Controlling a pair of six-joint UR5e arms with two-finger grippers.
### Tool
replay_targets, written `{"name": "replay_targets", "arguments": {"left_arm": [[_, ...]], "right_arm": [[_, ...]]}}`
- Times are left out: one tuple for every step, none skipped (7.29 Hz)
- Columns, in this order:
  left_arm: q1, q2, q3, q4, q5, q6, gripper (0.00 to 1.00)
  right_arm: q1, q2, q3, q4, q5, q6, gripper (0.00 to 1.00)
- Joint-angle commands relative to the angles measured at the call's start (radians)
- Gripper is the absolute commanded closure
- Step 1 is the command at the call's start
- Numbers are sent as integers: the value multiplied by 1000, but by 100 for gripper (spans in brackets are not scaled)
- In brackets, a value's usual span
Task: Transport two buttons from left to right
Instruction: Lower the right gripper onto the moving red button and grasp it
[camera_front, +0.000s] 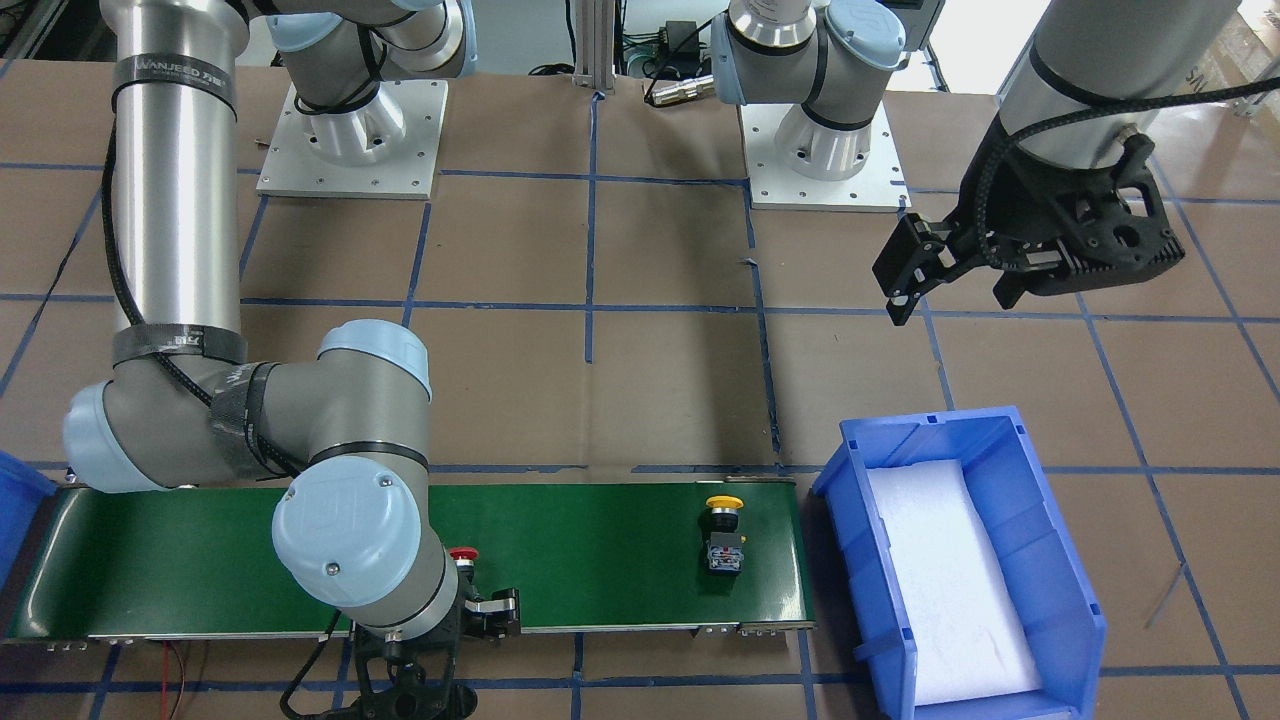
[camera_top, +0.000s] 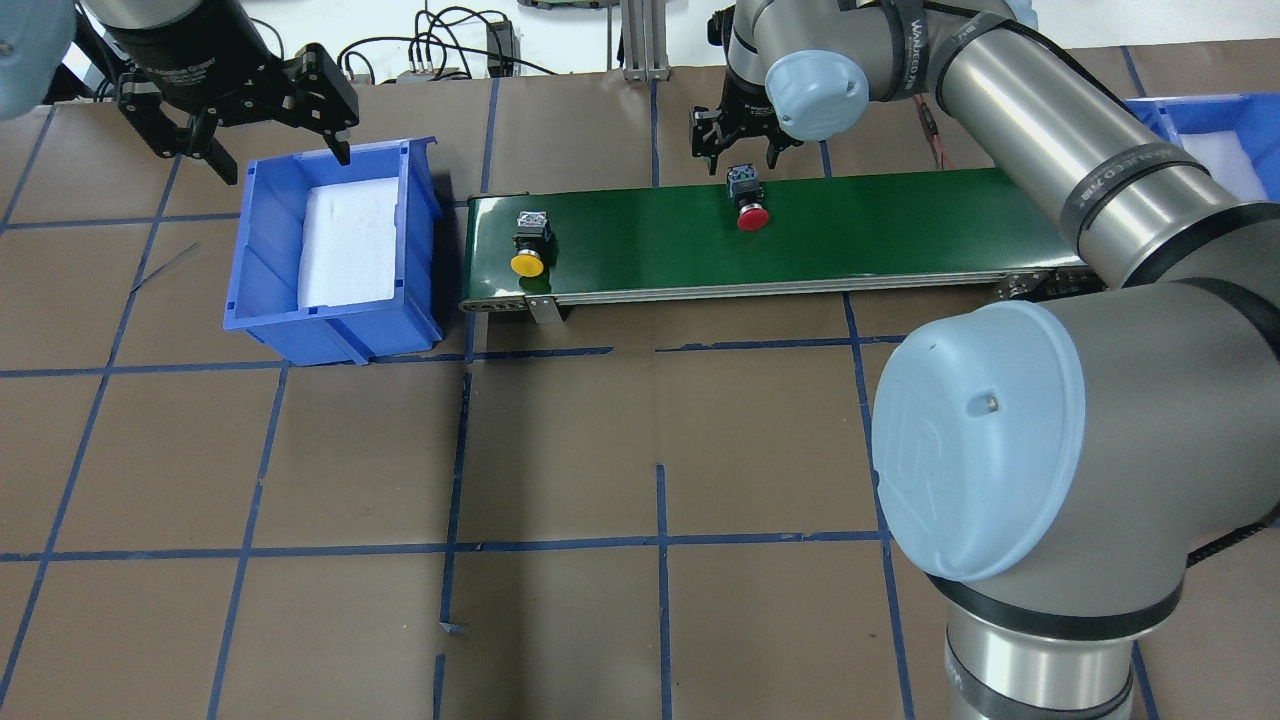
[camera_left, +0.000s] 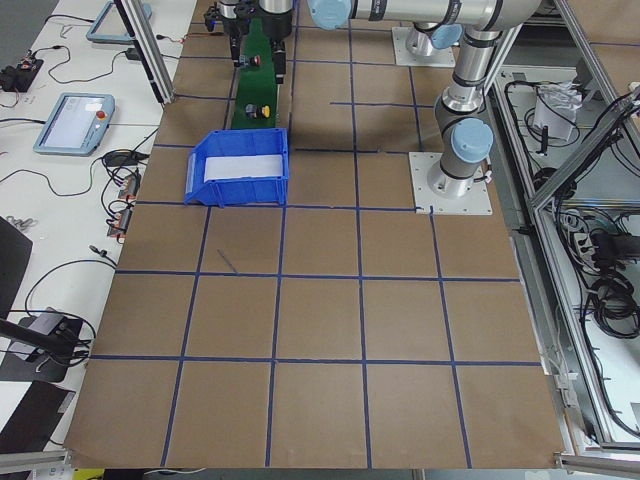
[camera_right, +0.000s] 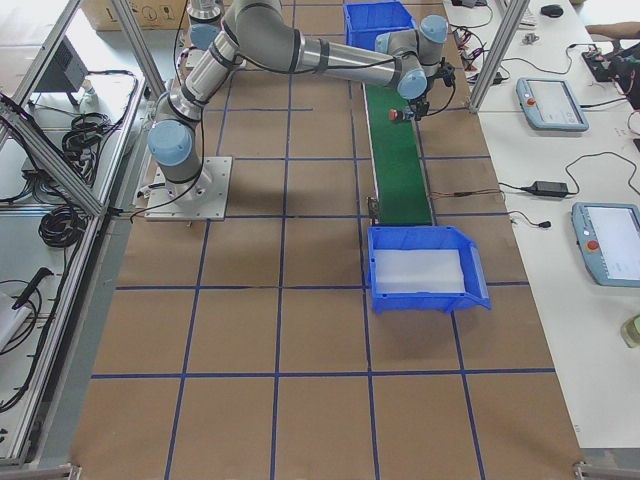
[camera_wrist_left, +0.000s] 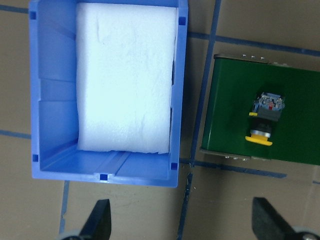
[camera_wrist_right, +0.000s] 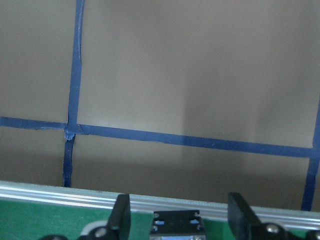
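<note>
Overhead exterior: red button lies on its side at the belt's far edge, about midway along, cap toward the robot. Yellow button lies the same way near the belt's left end. Right gripper sits low over the red one. In the right wrist view I see its fingers spread either side of the contact block, not touching. Left gripper hangs spread and empty, up near the bin just off the belt's left end.

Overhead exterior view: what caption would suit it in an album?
Right gripper open at the red button on the green belt; yellow button lies near the blue bin, left gripper open near it.
</note>
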Motion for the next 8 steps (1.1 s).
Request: {"name": "replay_targets", "arguments": {"left_arm": [[1,10,-27,-17,-5,0,0],[1,13,-35,-15,-12,0,0],[-6,13,-37,-18,-13,2,0],[-11,2,-35,-18,-16,11,0],[0,0,-37,-18,-14,70,0],[3,2,-37,-18,-14,138,0],[5,3,-37,-18,-14,138,0],[3,0,-29,-21,-17,135,0]], "right_arm": [[-4,-10,7,0,-3,-34,76],[-17,-16,8,11,-6,-101,81],[-49,-22,8,21,-7,-125,83],[-97,-40,15,43,-13,-169,84],[-128,-54,15,76,-12,-227,81],[-131,-59,15,84,-3,-228,8],[-130,-59,9,89,-3,-222,0],[-130,-60,10,103,1,-220,0]]}}
